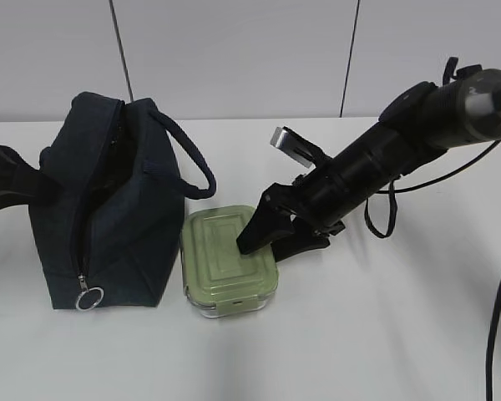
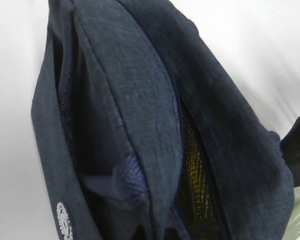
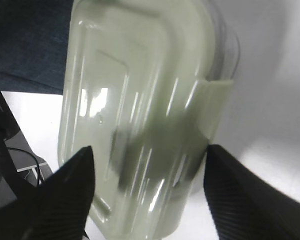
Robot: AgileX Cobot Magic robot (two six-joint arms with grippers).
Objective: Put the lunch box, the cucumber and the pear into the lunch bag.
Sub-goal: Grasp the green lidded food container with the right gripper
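Beside the lunch bag (image 1: 108, 209), on its right, you see one lunch box (image 1: 230, 266) lying flat on the white table (image 1: 359, 334), with its green lid up and its side touching the bag. There is one bag and one box; you cannot count a cucumber or a pear outside the bag. The bag stands upright with its zipper open, and the silver ring pull (image 1: 89, 297) hangs low at the front of the bag. In the left wrist view something yellowish shows through the dark mesh inside the bag; you cannot tell what it is.

Two arms are present. The right gripper (image 3: 147, 172) is spread wide over the box, one finger (image 3: 65, 185) over the lid and the other at the box's right side, not yet clamping it. The left arm (image 1: 0, 180) reaches the bag from its left; its gripper is seen at the bag's side, it is closed tight, and you cannot tell if it pinches the fabric.
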